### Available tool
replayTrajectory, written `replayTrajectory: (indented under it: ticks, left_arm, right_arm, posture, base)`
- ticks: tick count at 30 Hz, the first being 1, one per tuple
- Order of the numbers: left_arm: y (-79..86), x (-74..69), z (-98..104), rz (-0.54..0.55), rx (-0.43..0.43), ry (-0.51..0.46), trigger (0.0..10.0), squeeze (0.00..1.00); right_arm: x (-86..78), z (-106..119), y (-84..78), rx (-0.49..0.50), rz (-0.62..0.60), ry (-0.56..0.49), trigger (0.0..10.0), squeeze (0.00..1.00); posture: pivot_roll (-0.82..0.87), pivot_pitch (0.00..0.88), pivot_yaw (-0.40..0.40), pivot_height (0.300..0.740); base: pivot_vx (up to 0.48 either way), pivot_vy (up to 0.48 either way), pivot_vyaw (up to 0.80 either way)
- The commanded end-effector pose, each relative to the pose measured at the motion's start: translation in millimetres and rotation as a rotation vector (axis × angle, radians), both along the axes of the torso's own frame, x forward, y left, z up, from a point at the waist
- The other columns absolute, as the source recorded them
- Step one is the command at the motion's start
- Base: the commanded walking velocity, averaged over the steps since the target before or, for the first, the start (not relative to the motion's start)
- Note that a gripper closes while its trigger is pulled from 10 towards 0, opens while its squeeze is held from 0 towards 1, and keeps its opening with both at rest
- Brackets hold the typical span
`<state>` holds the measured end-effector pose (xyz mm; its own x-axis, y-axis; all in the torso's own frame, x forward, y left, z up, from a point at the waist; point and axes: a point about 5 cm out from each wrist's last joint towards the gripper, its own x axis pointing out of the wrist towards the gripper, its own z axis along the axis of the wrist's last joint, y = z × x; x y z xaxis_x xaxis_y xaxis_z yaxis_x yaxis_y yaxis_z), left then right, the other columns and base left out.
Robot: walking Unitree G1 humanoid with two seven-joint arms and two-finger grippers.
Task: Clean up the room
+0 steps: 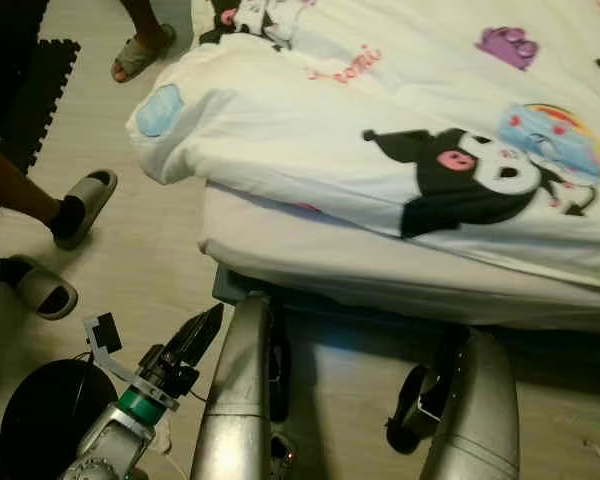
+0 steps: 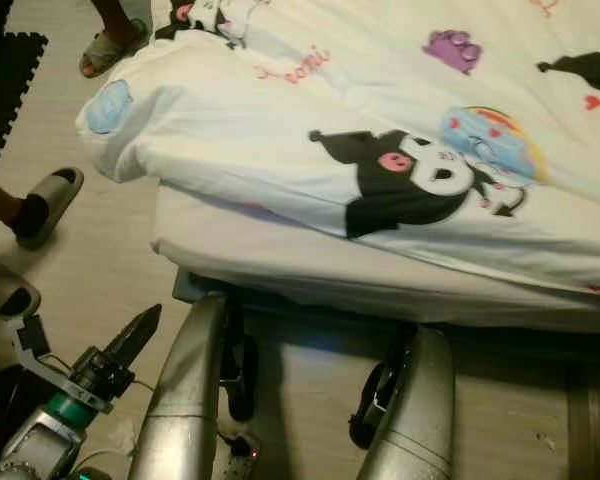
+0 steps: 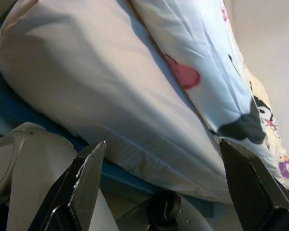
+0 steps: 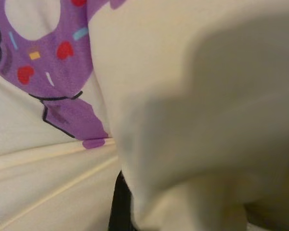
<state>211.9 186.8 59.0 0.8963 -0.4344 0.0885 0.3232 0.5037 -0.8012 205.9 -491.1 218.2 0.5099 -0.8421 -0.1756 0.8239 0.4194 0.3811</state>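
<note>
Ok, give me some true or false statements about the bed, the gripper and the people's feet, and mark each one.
1. The printed comforter overhangs the mattress edge. True.
2. The left gripper is shut on the comforter. False: its fingers are spread open with nothing between them, low beside the bed.
3. Feet in grey slippers stand on the floor to the robot's left. True.
4. The black cartoon print is on a floor mat. False: it is on the comforter.
</note>
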Motion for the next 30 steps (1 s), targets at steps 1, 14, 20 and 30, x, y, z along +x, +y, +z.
replayTrajectory:
  ticks: [1, 14, 20, 30]
  left_arm:
    - [5.2, -9.2, -10.7, 0.015, 0.013, 0.049, 10.0, 0.0]
    - [8.3, -9.8, -9.4, 0.023, 0.012, 0.045, 10.0, 0.0]
    - [5.1, -6.4, -10.0, 0.014, 0.012, 0.042, 10.0, 0.0]
    - [10.2, 2.2, -3.0, 0.041, 0.009, 0.002, 10.0, 0.0]
  right_arm:
    - [-40.5, -4.3, -21.4, 0.02, -0.193, 0.074, 0.0, 0.0]
    - [-49.6, -14.2, -23.5, -0.004, -0.222, 0.206, 2.4, 0.0]
    - [-23.3, -32.3, -5.7, -0.007, -0.129, 0.286, 10.0, 0.87]
    - [-8.9, -34.7, 3.2, -0.093, -0.038, 0.526, 10.0, 1.0]
  posture:
    - [-0.06, 0.337, 0.186, 0.576]
    - [-0.05, 0.334, 0.181, 0.576]
    - [-0.05, 0.325, 0.181, 0.576]
    - [-0.07, 0.295, 0.149, 0.576]
  base:
    - [0.0, 0.0, 0.0]
    - [0.0, 0.0, 0.0]
    - [0.0, 0.0, 0.0]
    - [0.0, 0.0, 0.0]
